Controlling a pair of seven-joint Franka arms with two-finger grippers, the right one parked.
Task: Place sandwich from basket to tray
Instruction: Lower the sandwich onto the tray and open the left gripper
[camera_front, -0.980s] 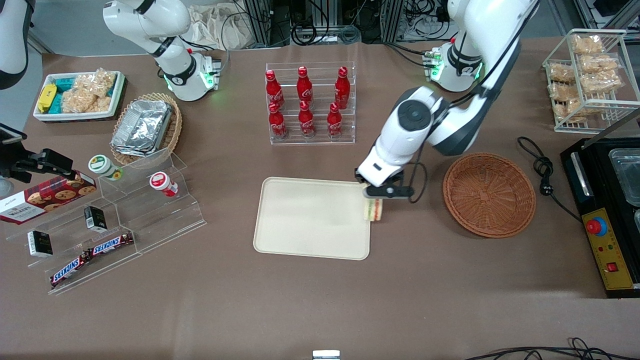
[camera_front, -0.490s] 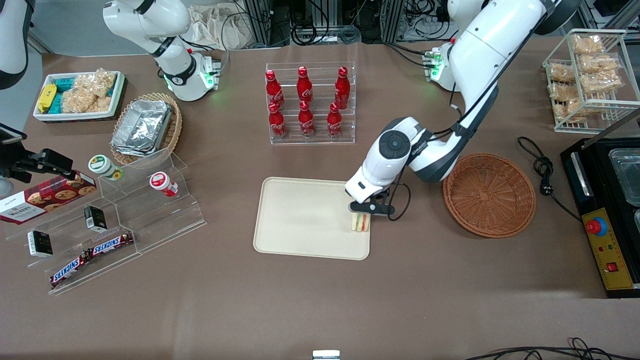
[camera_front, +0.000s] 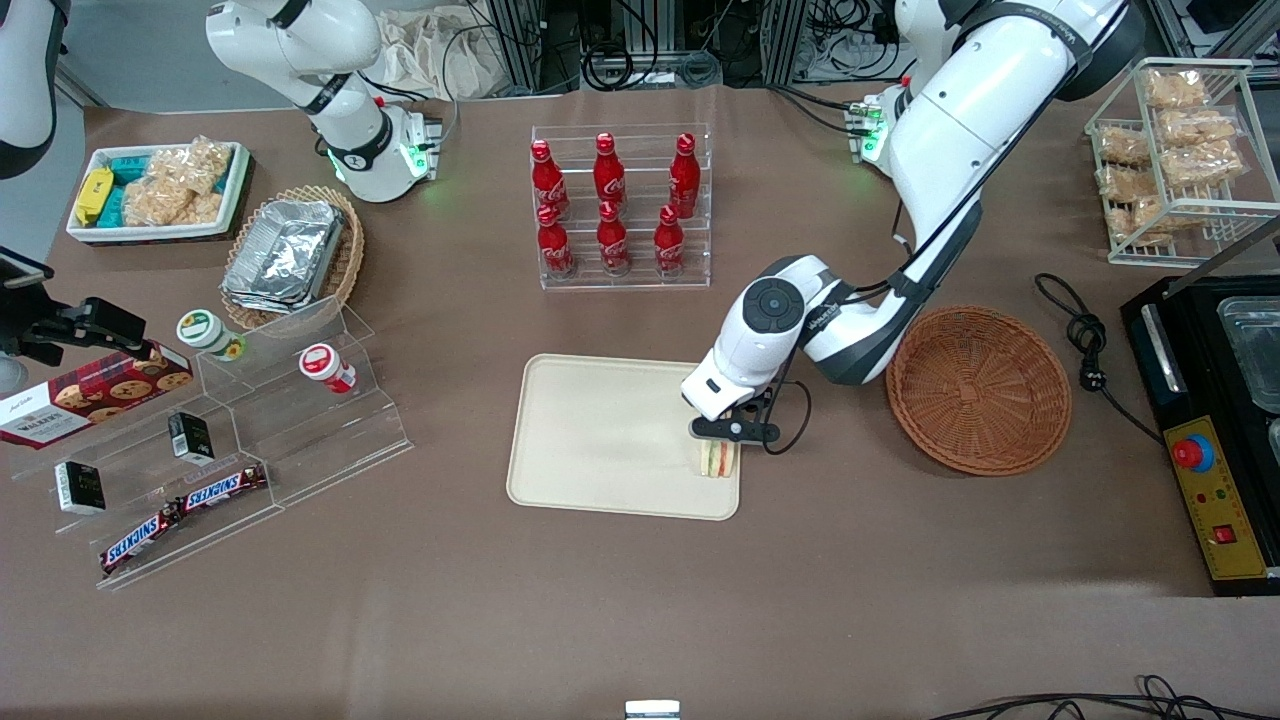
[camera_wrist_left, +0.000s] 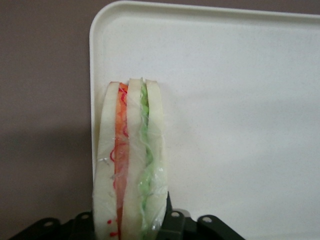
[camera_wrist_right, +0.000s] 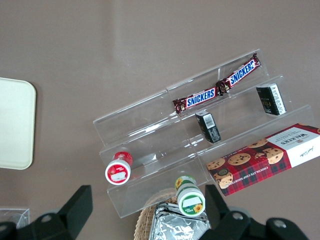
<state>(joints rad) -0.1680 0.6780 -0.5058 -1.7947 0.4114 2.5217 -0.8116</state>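
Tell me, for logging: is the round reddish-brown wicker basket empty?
Empty: round reddish-brown wicker basket shows bare weave; gripper is releasing the wrapped sandwich at the edge of the cream tray.

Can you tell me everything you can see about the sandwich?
The sandwich is a small wedge of three white bread slices with an orange layer and a green layer between them, wrapped in clear film. It stands on edge, being released by the gripper, at the edge of the cream tray nearest the brown basket. Whether it touches the tray can't be told.
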